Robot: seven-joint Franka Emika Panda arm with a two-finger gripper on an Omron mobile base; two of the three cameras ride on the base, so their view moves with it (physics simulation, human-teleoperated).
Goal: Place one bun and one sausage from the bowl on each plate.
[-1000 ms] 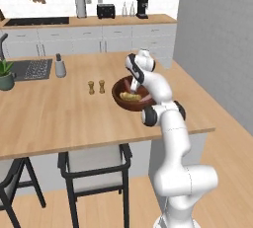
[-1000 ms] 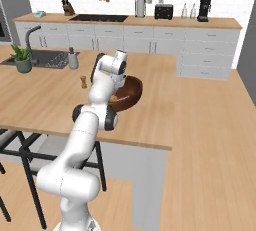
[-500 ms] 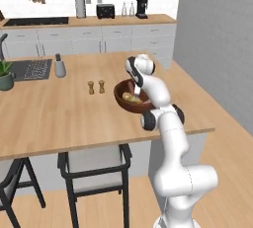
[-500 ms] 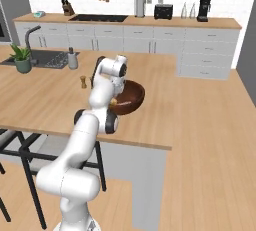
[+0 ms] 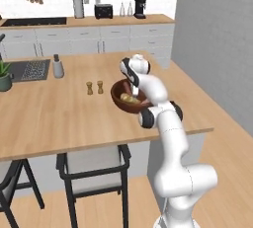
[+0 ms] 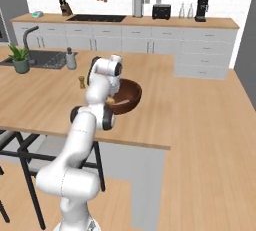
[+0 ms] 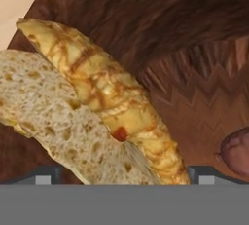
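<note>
Now gripper (image 7: 121,178) has dropped deep into wooden bowl (image 5: 118,98), jaws spread wide, empty; golden bun (image 7: 104,92) directly between fingertips, sausage (image 7: 238,153) off to its side. Grasp likely next.

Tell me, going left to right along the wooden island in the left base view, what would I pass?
Potted plant → sink → grey bottle → two small shakers → wooden bowl.
</note>
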